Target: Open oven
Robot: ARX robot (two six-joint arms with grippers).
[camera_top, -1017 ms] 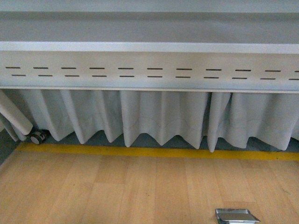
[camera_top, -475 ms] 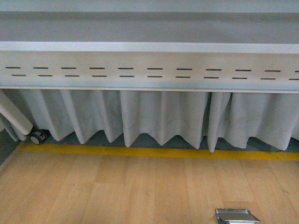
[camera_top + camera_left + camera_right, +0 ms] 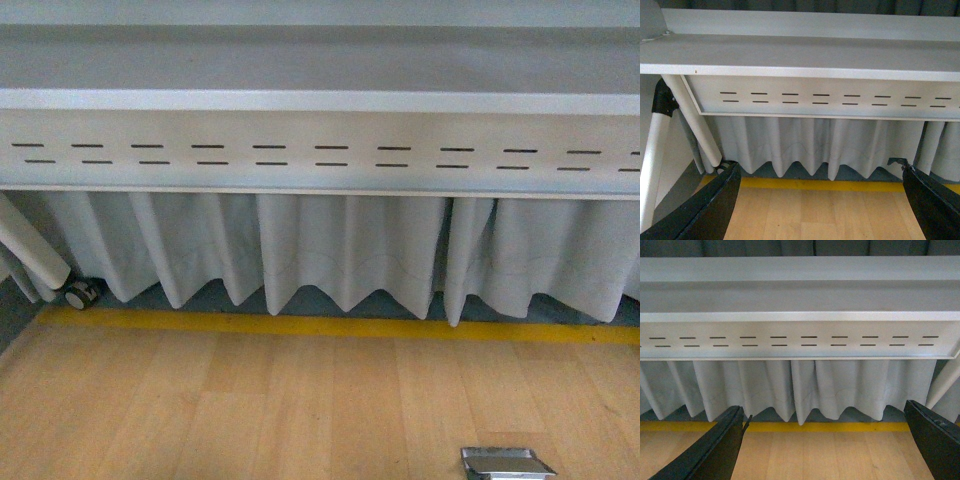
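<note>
The oven is out of view in all three views. My left gripper [image 3: 817, 200] is open, its two black fingers [image 3: 710, 205] spread wide over bare wooden floor with nothing between them. My right gripper [image 3: 825, 442] is open too, black fingers [image 3: 715, 447] far apart above the same floor, holding nothing. Neither arm shows in the front view.
A grey table with a slotted panel [image 3: 320, 150] and a pleated white skirt [image 3: 340, 250] spans the back. A yellow floor line [image 3: 330, 327] runs along its base. A small metal plate [image 3: 505, 463] lies on the wooden floor at bottom right. A castor [image 3: 78, 294] and table leg [image 3: 692, 122] stand at left.
</note>
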